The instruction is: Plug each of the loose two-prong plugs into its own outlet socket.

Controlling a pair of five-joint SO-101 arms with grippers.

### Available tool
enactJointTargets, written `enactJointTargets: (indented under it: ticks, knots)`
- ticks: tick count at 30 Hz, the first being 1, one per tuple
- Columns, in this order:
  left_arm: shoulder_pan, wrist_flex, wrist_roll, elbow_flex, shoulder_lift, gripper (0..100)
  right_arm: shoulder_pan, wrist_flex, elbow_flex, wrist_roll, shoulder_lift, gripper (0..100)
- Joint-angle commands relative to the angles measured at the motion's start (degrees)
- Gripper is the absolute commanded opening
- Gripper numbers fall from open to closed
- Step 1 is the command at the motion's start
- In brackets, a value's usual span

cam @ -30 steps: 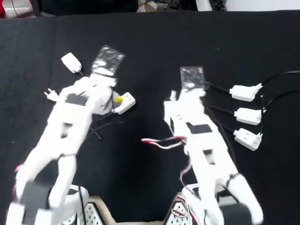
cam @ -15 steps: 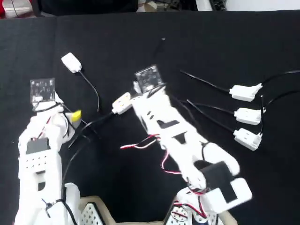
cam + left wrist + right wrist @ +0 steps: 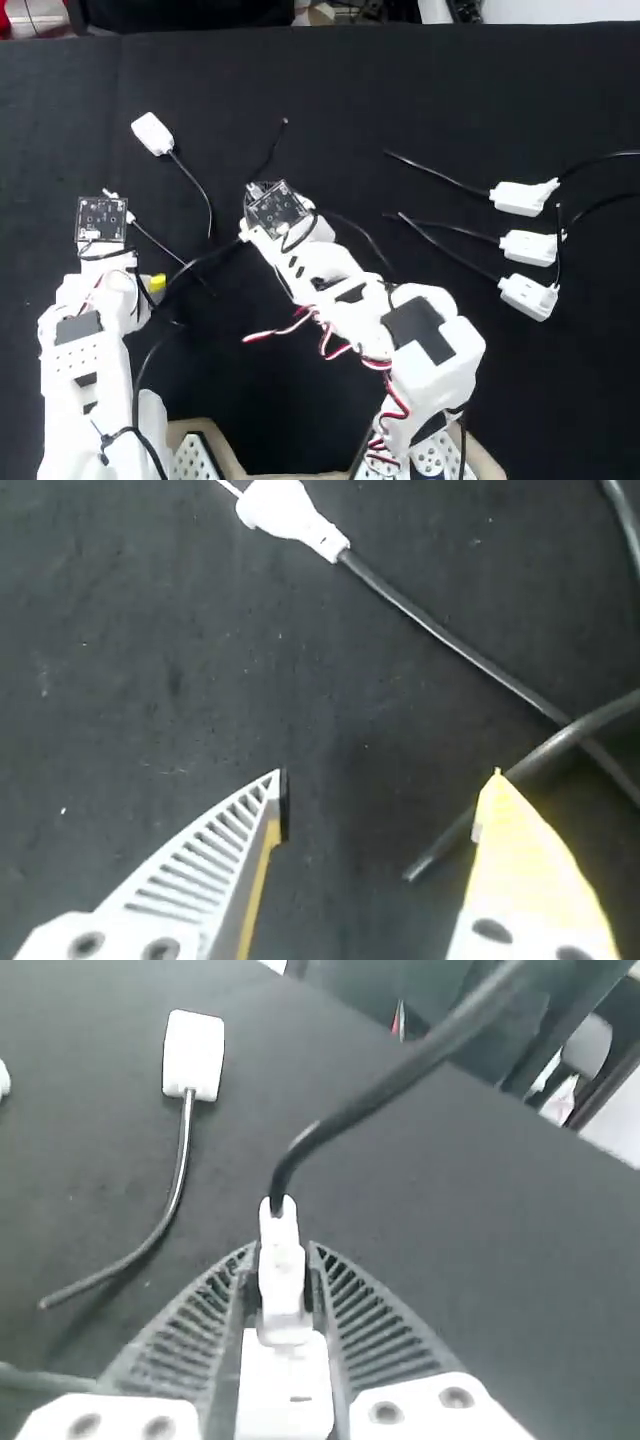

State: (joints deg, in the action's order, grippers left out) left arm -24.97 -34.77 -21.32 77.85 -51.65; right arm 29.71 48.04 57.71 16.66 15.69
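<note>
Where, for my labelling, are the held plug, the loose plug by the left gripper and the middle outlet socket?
held plug [image 3: 281,1265], right wrist view, white body near the cord.
loose plug [image 3: 285,505], left wrist view, white body.
middle outlet socket [image 3: 528,246], high view, centre of housing.

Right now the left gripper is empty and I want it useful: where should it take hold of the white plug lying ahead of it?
Probably the white plug by its body, behind the prongs, coming down from above with the open left gripper straddling its sides. It lies flat on the table, cable trailing back, so the prongs stay free.
</note>
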Motion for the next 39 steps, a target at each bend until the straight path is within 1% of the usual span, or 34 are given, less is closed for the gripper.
enactJointTargets:
  ticks: [1,6,11,18,21,25,29,32,39]
  knots:
    - [-0.2,1.3,-0.8,-0.3,-0.9,30,-0.5,1.7,0.0,-3.4,-2.9,1.2]
    - [-0.1,2.5,-0.8,-0.1,-0.5,30,-3.2,1.6,1.2,-8.4,-7.6,1.2]
    - [-0.1,2.8,-0.8,0.4,-0.5,30,-3.6,1.6,4.2,-13.0,-10.6,1.2]
    - [-0.1,2.8,-0.8,0.6,-0.5,30,-3.9,1.1,4.3,-15.1,-8.3,1.2]
    - [-0.1,2.8,-1.3,0.6,-0.5,30,-3.9,-3.6,1.8,-15.7,-7.3,1.2]
    - [-0.1,2.8,-2.9,0.7,-0.5,30,-4.2,-12.6,-2.2,-20.5,-7.5,1.3]
    - [0.0,2.9,-3.7,1.1,-0.5,30,-4.5,-16.9,-1.9,-20.6,-10.2,1.3]
    - [0.0,5.0,-3.7,2.2,-0.5,30,-4.5,-17.1,-0.3,-20.4,-11.6,1.3]
    - [0.0,4.8,-3.7,2.5,-1.0,30,-3.0,-17.1,-0.4,-17.5,-10.5,1.2]
